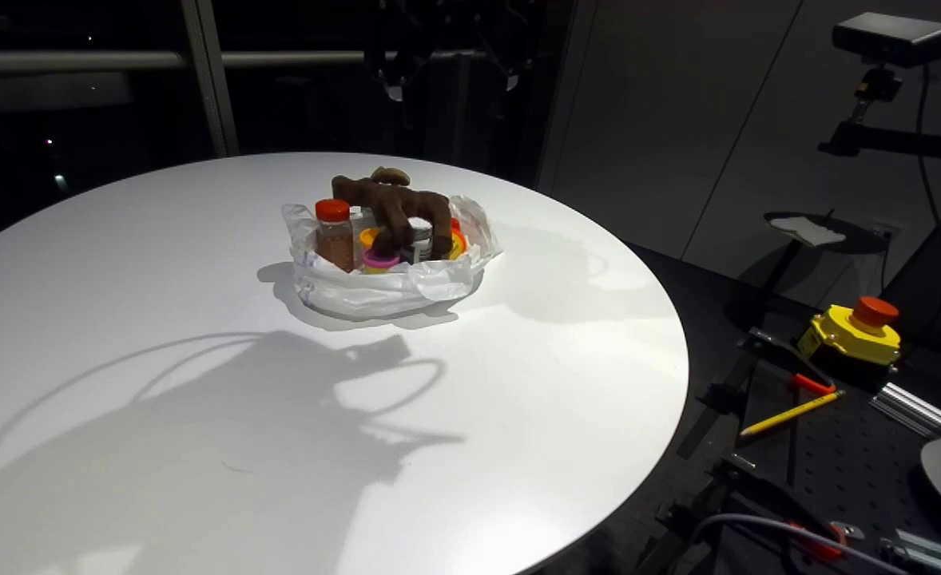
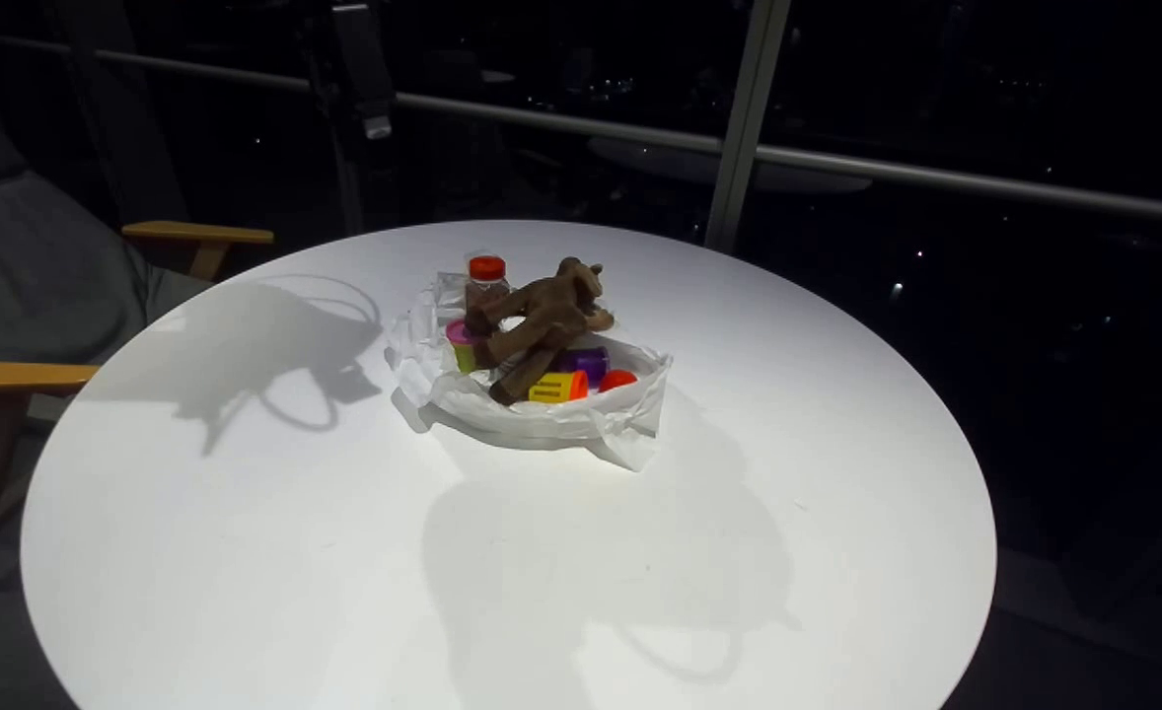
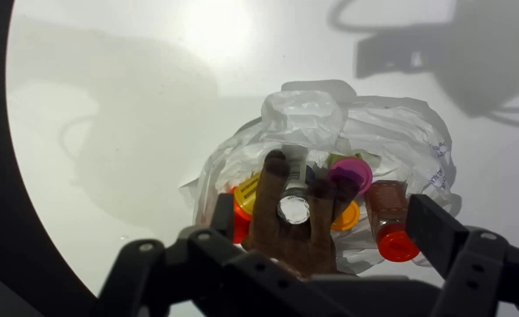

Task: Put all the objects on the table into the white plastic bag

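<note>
Wrist view: the gripper (image 3: 321,215), jaws spread wide and empty, hung above the white plastic bag (image 3: 389,125), where a brown plush toy (image 3: 288,247) lay among colourful bottles (image 3: 358,169) on the table (image 3: 246,61).

White plastic bag (image 3: 383,127): on counter (image 3: 153,57), inward of visible curved edge
Plush toy (image 3: 301,253): in bag, legs flanking white-topped bottle (image 3: 294,208)
Yellow tub (image 3: 247,193): in bag, edge side
Red-capped bottle (image 3: 389,220): in bag, opposite side
Jaws: parted wide
</note>
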Controlling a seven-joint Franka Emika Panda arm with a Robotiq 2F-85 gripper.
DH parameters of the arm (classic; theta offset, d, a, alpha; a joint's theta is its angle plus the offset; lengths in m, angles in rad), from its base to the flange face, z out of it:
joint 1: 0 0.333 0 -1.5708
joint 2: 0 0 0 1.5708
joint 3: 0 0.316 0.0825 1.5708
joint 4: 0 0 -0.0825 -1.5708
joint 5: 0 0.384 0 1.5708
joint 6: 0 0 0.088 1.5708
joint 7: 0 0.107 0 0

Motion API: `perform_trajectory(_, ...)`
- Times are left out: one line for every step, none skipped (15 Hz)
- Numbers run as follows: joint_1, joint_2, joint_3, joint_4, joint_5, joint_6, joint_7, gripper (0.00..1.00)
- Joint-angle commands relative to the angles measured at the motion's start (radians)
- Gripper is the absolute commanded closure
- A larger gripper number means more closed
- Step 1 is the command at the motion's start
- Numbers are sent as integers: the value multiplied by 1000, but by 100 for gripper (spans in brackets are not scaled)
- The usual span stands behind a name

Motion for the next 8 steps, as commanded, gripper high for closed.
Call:
perform_trajectory(-23,-159,72,-123,-1,-47,133,0)
perform_trajectory(-28,-186,91,-152,-1,-40,151,0)
perform_trajectory(-32,-213,109,-182,11,-25,167,0)
perform_trajectory(-38,-235,123,-211,28,-13,171,0)
perform_trajectory(-53,-157,129,-133,10,-40,140,0)
perform_trajectory(-55,-179,142,-158,15,-39,151,0)
perform_trajectory(-56,-196,149,-176,16,-38,157,0)
perform_trajectory(-57,-205,151,-187,17,-37,159,0)
